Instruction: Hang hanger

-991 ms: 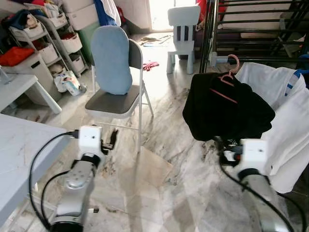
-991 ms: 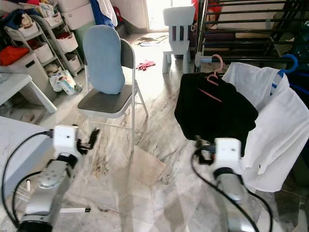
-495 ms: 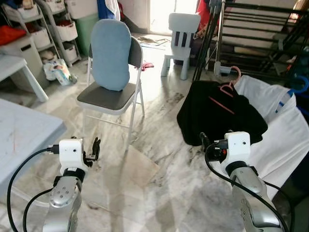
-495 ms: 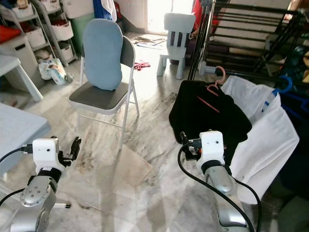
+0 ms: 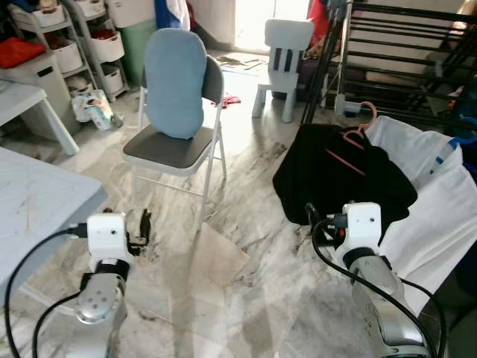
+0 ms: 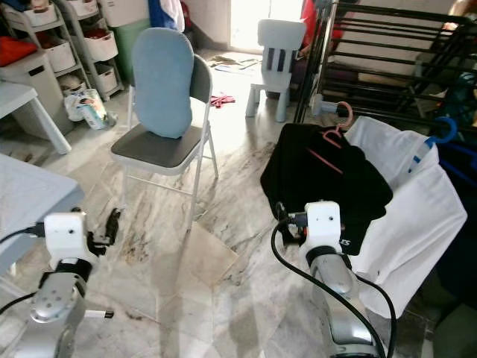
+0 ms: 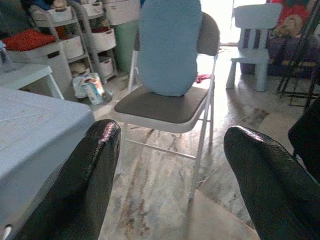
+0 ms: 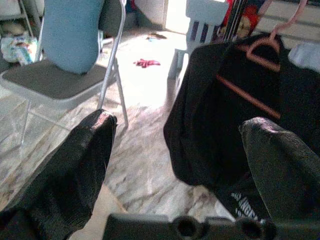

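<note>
A pink hanger carrying a black garment hangs by its hook on a grey rail of the dark drying rack, to my right front. My right gripper is held low, just in front of the garment's lower edge. It is open with nothing in it. In the right wrist view its fingers frame the garment and hanger. My left gripper is held low on the left, open and empty, pointing at the folding chair.
A white shirt on a blue hanger hangs right of the black garment. A folding chair with a blue cushion stands ahead left, a white child's chair behind it. A pale table and storage shelves are at left.
The whole view has shifted as the camera moved. Both grippers sit at about the same height in the picture as a second ago and stay open and empty. The hanger still hangs on the rail.
</note>
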Controlling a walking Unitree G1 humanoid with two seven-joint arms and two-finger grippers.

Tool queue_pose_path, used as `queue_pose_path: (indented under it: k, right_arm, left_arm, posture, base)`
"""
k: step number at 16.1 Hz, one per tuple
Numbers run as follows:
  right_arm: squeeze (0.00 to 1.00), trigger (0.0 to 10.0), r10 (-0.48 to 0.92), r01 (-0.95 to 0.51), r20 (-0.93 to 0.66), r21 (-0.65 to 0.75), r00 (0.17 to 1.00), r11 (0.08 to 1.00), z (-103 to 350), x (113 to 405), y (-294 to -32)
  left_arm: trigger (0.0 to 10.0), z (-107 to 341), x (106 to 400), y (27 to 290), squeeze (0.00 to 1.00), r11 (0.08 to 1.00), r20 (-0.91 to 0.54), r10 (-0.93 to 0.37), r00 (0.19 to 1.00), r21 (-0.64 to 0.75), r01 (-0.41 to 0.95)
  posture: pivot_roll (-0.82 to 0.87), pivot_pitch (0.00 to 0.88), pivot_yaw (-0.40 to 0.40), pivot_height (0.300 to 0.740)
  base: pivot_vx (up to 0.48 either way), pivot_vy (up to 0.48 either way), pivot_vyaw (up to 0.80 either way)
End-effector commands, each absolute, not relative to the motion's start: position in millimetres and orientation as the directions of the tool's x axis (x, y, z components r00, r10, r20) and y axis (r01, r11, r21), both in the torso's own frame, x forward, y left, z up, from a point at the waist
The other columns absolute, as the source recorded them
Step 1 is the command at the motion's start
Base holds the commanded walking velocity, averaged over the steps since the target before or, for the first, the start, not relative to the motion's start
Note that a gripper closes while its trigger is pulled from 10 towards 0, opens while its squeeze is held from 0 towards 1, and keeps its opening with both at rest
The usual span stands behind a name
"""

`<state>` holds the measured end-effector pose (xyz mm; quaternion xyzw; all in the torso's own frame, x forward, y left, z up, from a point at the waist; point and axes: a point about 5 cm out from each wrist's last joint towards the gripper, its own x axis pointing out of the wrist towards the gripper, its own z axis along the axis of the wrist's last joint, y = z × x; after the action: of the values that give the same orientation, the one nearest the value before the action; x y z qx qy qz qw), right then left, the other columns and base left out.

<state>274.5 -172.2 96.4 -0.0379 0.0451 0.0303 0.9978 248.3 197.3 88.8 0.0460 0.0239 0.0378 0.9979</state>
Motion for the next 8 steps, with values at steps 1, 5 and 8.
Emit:
queue_pose_path:
  k: [1,5,8]
  right_arm:
    - [0.00,10.0,0.067,-0.075,-0.082,-0.094,0.994,0.993,100,269,-173]
    - [0.00,10.0,0.003,-0.016,-0.116,-0.109,0.993,0.994,91,250,-190]
    - [0.00,10.0,-0.014,0.000,-0.115,-0.121,0.993,0.993,94,251,-192]
  left_arm:
    - [10.0,88,251,189,0.00,0.996,-0.054,0.039,0.998,0.084,-0.035]
    - [10.0,81,245,186,0.00,1.000,-0.111,-0.007,0.994,0.001,0.007]
    - [10.0,85,253,177,0.00,0.996,-0.091,-0.081,0.993,-0.037,0.078]
  posture:
    - [-0.14,0.000,0.011,0.740]
    - [-0.17,0.000,0.043,0.740]
    - [-0.18,0.000,0.050,0.740]
  base:
    - [0.000,0.000,0.00]
    - [0.000,0.000,0.00]
    - [0.179,0.000,-0.14]
